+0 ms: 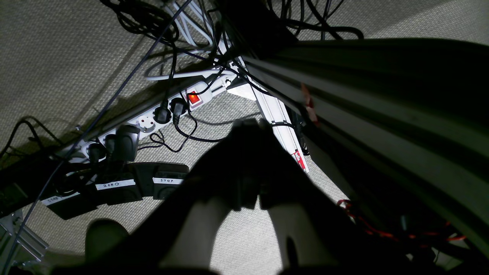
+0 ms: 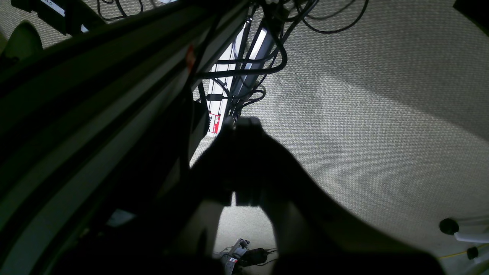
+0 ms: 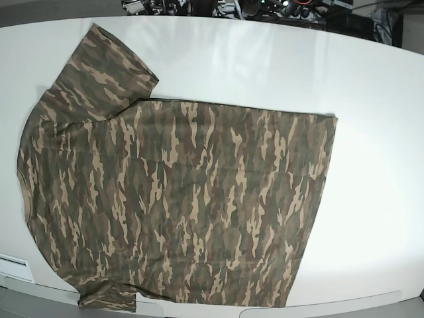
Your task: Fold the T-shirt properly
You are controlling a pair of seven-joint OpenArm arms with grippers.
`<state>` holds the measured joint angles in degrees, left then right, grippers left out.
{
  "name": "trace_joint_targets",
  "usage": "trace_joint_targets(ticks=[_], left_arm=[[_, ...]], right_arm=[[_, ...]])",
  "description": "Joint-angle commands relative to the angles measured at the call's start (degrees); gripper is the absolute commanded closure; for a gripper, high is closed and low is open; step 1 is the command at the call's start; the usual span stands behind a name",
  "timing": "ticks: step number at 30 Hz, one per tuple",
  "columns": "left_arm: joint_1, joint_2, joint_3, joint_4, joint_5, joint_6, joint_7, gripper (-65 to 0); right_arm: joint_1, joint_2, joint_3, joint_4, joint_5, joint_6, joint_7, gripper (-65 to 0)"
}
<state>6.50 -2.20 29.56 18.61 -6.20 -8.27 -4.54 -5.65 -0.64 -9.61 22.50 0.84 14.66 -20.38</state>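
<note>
Lying flat on the smooth white table [image 3: 371, 99], the camouflage T-shirt [image 3: 179, 199] (both arms' fingers clenched, empty).

One camouflage short-sleeved cloth T-shirt [image 3: 179, 199] in olive, brown and tan, one white counter [image 3: 371, 132], one white power strip [image 1: 153, 118] with a single lit red switch [image 1: 194, 98], two dark robot claws: left claw [image 1: 250, 128], right claw [image 2: 242, 124]

T-shirt [image 3: 179, 199]: soft matt cloth in a camouflage print, lying mostly smooth with faint creases.
Table [image 3: 371, 132]: smooth white top with a slight sheen.
Floor [image 2: 363, 95]: rough, woven-looking matt carpet, pale grey.
Power strip [image 1: 153, 118]: smooth white plastic with black plastic plugs.
Cables [image 1: 168, 46]: smooth black sheathing.
</note>
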Motion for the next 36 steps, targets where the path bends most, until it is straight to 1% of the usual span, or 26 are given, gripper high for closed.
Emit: trace_joint_targets(ticks=[1,5,11,21,24,25,27,29,31,34,36], left_arm=[[0.17,0.17,0.00,0.31,-0.26,-0.74,-0.59,0.0],[0.15,0.17,0.00,0.31,-0.26,-0.74,-0.61,0.0],[0.15,0.15,0.00,0.31,-0.22,-0.76,-0.59,0.0],[0.15,0.15,0.00,0.31,0.02,-0.76,-0.42,0.0],[0.17,0.11,0.00,0.66,2.58,-0.79,1.44,0.0],[0.35,0.02,0.00,1.07,3.58,-0.79,2.54,0.0],[1.05,-0.20,0.00,2.38,4.44,-0.79,5.68,0.0],[2.36,-0.79,0.00,4.46,4.81,-1.42,9.11,0.0],[4.28,-1.79,0.00,7.19,6.03,-2.58,11.06,0.0],[8.13,-3.98,0.00,13.00,7.72,-3.63,12.35,0.0],[11.41,-5.75,0.00,18.18,7.69,-3.82,13.64,0.0]], right_arm=[[0.44,-0.31,-0.11,0.63,0.20,1.03,0.17,0.0],[0.55,-0.31,-0.11,1.22,0.17,1.01,0.11,0.0],[0.57,-0.31,-0.11,2.27,0.17,0.94,-1.73,0.0],[0.57,-0.31,-0.11,2.27,0.15,1.01,-1.97,0.0],[0.57,-0.31,-0.11,2.38,0.15,1.11,-3.19,0.0],[0.50,-0.31,-0.11,2.78,0.15,1.60,-4.07,0.0],[-0.35,-0.31,-0.11,4.17,0.15,2.75,-6.23,0.0],[-2.21,-0.28,-0.11,6.45,0.13,2.93,-8.22,0.0],[-4.90,-0.13,-0.11,9.18,-0.35,2.71,-8.37,0.0],[-9.75,0.02,-0.11,14.58,-2.82,2.73,-8.46,0.0],[-13.51,0.55,-0.11,19.26,-2.95,2.67,-10.95,0.0]])
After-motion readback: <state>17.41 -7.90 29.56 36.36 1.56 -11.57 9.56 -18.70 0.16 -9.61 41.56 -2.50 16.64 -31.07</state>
